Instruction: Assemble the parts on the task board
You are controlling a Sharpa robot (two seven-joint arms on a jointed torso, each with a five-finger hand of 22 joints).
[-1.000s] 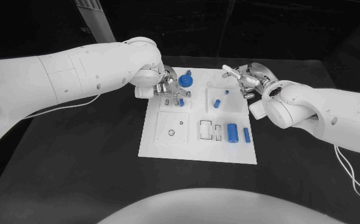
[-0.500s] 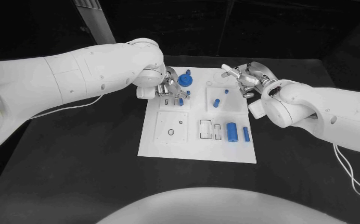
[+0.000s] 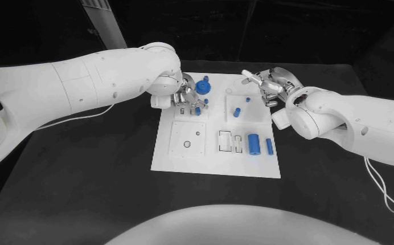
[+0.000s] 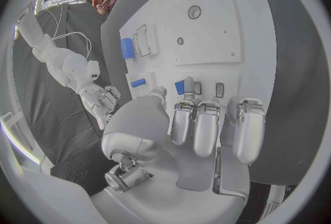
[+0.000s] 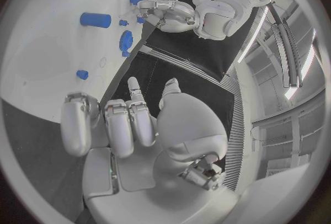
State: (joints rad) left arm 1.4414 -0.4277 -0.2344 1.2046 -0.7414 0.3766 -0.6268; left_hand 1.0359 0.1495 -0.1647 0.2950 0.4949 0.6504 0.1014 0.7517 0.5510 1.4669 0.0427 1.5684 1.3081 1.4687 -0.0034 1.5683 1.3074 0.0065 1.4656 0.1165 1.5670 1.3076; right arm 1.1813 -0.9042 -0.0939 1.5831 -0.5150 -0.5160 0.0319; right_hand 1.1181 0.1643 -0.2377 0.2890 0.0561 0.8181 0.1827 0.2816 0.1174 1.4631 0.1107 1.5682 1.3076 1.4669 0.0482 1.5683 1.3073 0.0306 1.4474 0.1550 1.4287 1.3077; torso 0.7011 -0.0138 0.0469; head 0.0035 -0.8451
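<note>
The white task board lies mid-table. My left hand hovers over its far left part, its thumb and one finger pinching a small blue part, also seen in the left wrist view. A blue gear-shaped part stands just beyond that hand. A blue peg and a smaller blue piece sit in the far right section. A thick blue cylinder and a thin one lie at the right edge. My right hand hangs over the far right corner, fingers apart, holding nothing.
A square inset with a small hole and rectangular slots fill the board's middle. A slanted metal pole stands at the back left. A thin cable hangs under my left arm. Black table surrounds the board.
My left hand has edged slightly to the right, the small blue part staying at its fingertips. The right hand has barely moved.
</note>
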